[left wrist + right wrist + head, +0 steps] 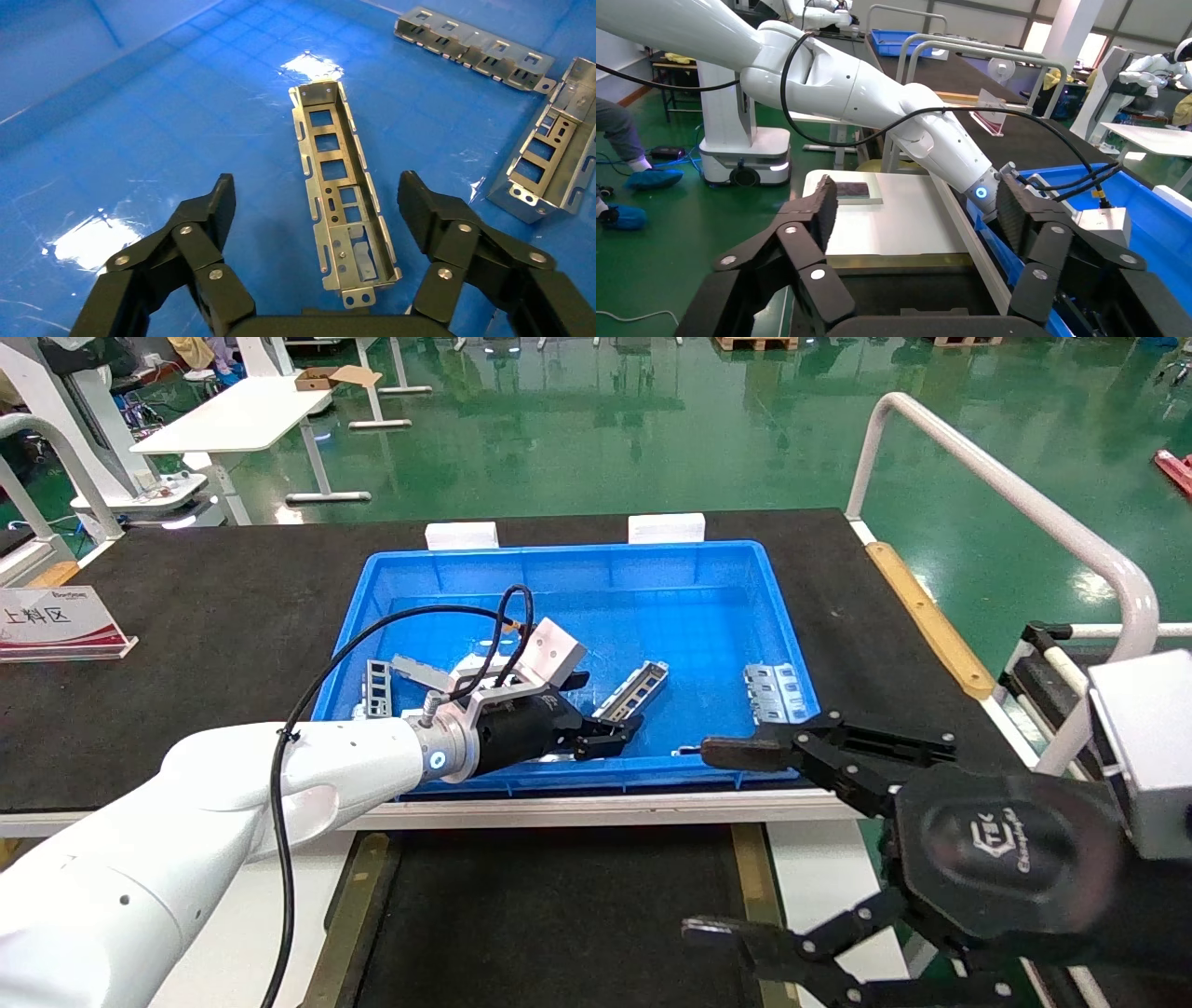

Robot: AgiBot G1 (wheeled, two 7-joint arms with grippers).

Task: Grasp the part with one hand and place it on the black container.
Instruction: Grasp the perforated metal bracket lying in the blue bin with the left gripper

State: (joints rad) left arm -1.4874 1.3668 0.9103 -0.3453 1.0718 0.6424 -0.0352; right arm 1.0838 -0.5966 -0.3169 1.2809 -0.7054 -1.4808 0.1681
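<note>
The part [633, 691], a slim silver channel bar with rectangular cutouts, lies flat on the floor of the blue bin [577, 561]. In the left wrist view the part [341, 189] has its near end between my open fingers, which stand apart from it on both sides. My left gripper [605, 733] [318, 188] is open and above the bin. The black container [559, 915], with brownish strips along its sides, lies in front of the table and also shows in the right wrist view [898, 295]. My right gripper [712, 840] [916, 203] is open and empty above the container's right side.
More metal pieces lie in the bin: a channel piece [377, 686] at the left, a ribbed plate [778, 691] at the right, and others [471, 45] [552, 165] beyond the part. A sign [56, 621] stands at the table's left. A white railing [1024, 505] runs along the right.
</note>
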